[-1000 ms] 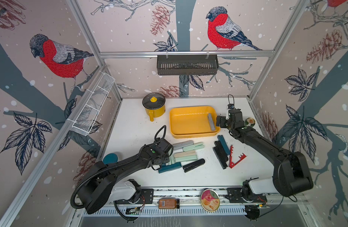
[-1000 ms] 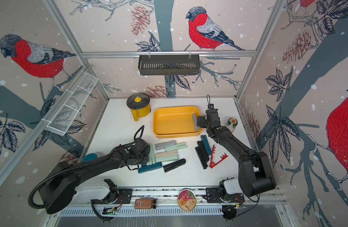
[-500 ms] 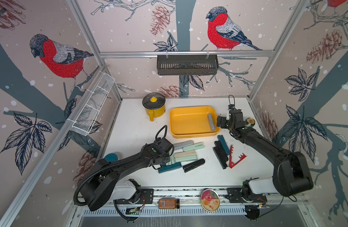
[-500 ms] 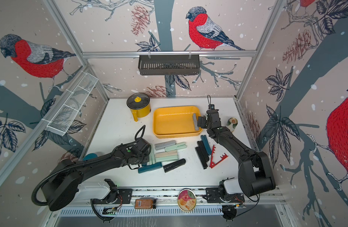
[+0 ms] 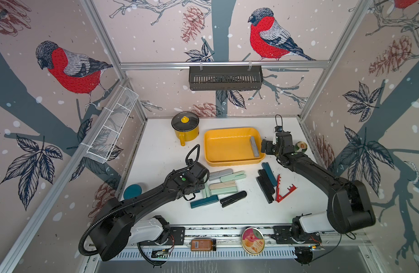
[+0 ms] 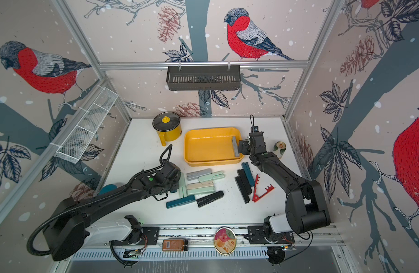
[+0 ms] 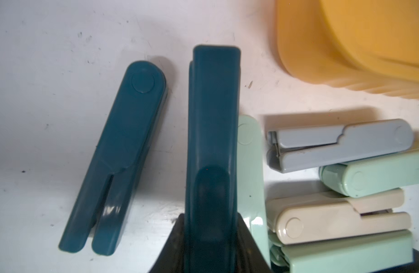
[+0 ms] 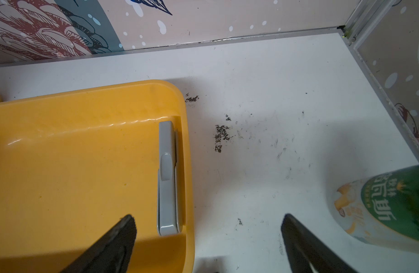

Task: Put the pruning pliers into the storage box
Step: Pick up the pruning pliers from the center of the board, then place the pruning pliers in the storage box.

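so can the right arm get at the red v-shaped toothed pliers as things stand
Probably yes: the right gripper is open and empty by the shallow yellow plastic tray, and the red V-shaped toothed pliers lie uncovered beside its forearm. It would need to fold back.

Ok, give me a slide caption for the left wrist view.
Left gripper shut on teal pliers, with the yellow box just beyond.

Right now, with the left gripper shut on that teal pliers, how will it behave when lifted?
Probably stiff: the teal pliers look like hard moulded plastic bars. Likely light, being slim. Its smooth, glossy faces might slip or twist in the left gripper.
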Tool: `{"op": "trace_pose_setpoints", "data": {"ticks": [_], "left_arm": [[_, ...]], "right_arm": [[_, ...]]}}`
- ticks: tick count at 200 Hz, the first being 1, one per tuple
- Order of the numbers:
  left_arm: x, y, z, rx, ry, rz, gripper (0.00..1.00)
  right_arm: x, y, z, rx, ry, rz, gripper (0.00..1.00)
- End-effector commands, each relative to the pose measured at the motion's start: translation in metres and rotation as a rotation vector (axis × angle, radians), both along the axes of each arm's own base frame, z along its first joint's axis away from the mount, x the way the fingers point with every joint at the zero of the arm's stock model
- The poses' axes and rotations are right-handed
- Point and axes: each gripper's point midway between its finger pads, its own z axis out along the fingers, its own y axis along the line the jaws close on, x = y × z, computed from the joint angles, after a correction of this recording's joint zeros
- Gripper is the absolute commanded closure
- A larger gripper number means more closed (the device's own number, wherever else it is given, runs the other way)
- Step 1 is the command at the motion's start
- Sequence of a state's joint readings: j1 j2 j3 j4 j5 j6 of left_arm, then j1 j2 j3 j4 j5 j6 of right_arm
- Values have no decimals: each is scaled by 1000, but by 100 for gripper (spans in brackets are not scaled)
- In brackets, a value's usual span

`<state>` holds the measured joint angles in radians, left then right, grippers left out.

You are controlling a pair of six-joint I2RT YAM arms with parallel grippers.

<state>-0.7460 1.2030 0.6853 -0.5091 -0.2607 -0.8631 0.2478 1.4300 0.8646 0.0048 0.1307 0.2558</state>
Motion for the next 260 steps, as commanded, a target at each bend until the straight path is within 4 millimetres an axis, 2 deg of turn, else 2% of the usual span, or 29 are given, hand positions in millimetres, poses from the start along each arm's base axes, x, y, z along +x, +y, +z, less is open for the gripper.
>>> {"op": "trace_pose_setpoints", "data": {"ticks": [1,101,157,184,197,201,260], "left_arm": [[5,9,10,39,-44,16,89],[41,-2,66,47,-209,20,90],[80,-27,105,17,-394,-43,89],[97,-39,108,58,-390,-69,89],[102,-44,98,89,-373,-96,89],[108,-49,106,79,-387,-99,89],[151,-75,97,33,-360,-167,89]], "right_arm": [[4,2,9,5,-39,12,4],[-2,4,11,17,-54,30,3],[-3,3,11,16,-59,35,3],[-2,4,11,23,-58,33,3],[-2,4,10,25,-52,33,3],[-2,4,9,25,-50,31,3],[-7,0,9,22,-45,20,3]]}}
